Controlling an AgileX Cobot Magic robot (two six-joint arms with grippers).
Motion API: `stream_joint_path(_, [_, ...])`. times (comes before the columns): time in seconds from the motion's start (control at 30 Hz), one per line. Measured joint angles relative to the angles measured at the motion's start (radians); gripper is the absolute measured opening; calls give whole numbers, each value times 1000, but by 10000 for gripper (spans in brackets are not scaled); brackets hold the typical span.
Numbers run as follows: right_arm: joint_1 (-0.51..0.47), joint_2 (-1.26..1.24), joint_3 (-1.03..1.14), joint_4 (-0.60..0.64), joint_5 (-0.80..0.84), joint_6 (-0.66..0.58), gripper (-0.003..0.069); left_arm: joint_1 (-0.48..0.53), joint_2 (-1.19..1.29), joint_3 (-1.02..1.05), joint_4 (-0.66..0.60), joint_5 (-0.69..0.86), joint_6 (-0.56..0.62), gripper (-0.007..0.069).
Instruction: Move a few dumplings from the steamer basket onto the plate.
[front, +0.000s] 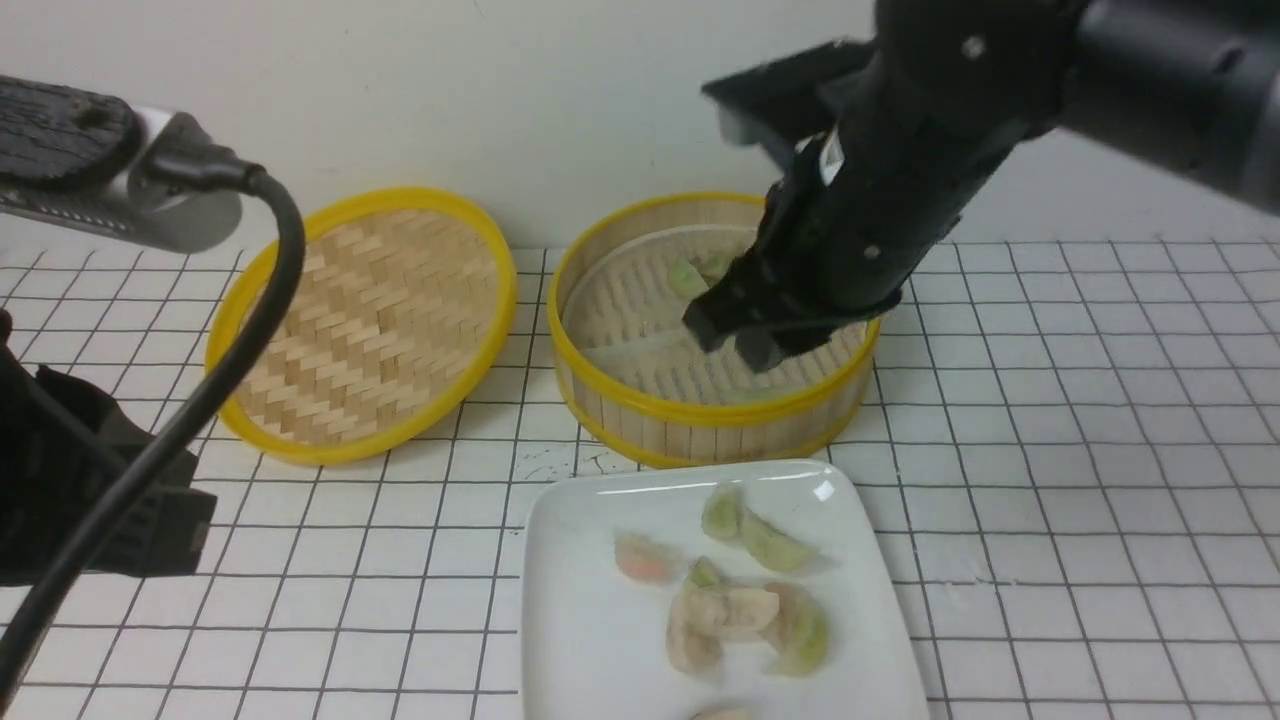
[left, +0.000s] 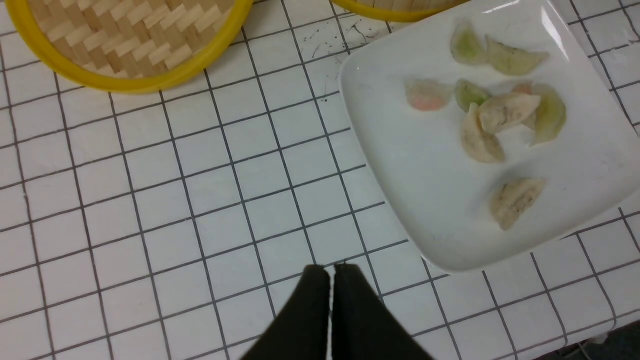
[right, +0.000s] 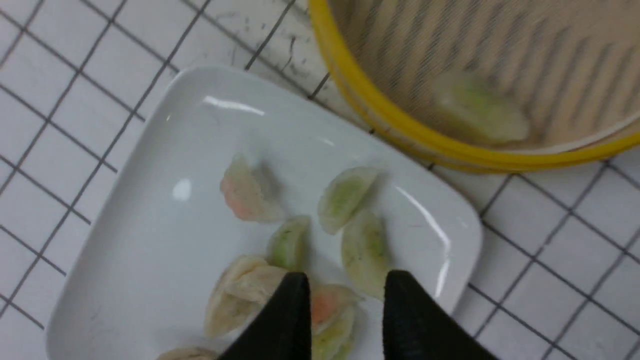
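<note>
Right gripper (front: 735, 340) hangs over the far part of the plate, jaws parted a moderate way, nothing seen between them. Left gripper (left: 331, 272) is closed and empty above bare tile beside the plate (front: 590, 620). Dumplings (front: 745, 610): a loose heap on the plate, several touching or overlapping. In the basket, a pale green dumpling (right: 477, 112) lies close to the near wall, with more green ones (front: 688, 276) toward the far side (partly hidden by the arm, count uncertain). Handling, judged: light and soft, with translucent skins that are likely slick and a bit sticky. A hard pinch would tear or squash one; a loose pinch would let it slip. Best hold: across the plump belly of the crescent, jaws square to its long axis, not on the thin crimped edge. The dumpling by the wall leaves little room for the outer finger.
</note>
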Motion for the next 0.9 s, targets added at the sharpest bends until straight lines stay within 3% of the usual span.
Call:
stream_joint_path(0.17, [0, -264, 44, -46, 11, 102, 11, 0, 0, 0, 0, -73, 0, -6])
stream_joint_path(0.37, [0, -604, 236, -79, -32, 179, -13, 0, 0, 0, 0, -167, 1, -6])
stream_joint_path(0.57, [0, -1075, 641, -148, -301, 276, -15, 0, 5, 0, 0, -258, 10, -6])
stream_joint_path(0.7, [0, -1480, 981, -226, -567, 329, -15, 0, 39, 0, 0, -295, 10, -6])
stream_joint_path(0.9, [0, -1718, 1155, -347, -671, 526, -15, -1, 88, 1, -6, -348, 12, -6])
